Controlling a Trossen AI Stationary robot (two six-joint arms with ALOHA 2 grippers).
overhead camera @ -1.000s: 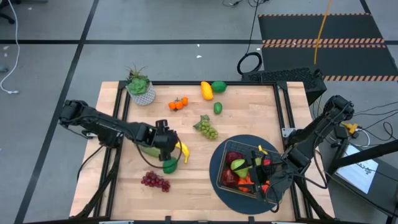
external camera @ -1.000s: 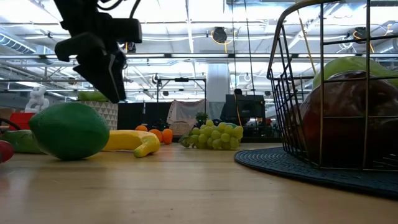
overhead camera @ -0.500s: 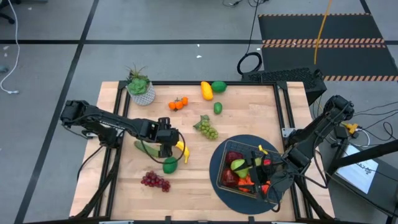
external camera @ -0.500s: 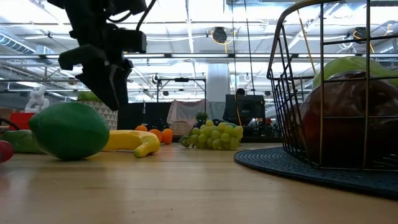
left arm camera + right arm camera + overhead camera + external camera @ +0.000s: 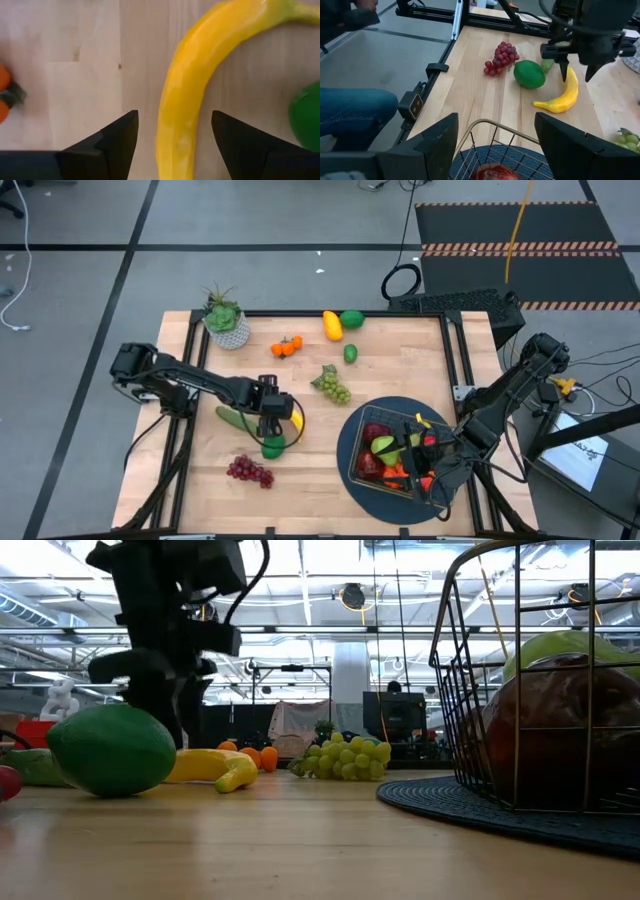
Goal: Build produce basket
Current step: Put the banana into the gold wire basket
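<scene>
Left wrist view: left gripper, fingers apart, straddles the curved yellow toy banana mid-bench; off-centre closing could roll it away; right gripper open.

Worktop: pale wood, plank-striped, black frame. Banana: bright yellow, greenish at the stem end. Lime: solid deep green. Purple grapes: dark red-purple cluster. Green grapes: light yellow-green. Oranges: orange with green leaves. Cucumber: light green. Mat: dark blue, ribbed. Basket: dark wire grid, brass-toned rim. Both hands, left and right: black. Potted plant: green leaves, white patterned pot.
</scene>
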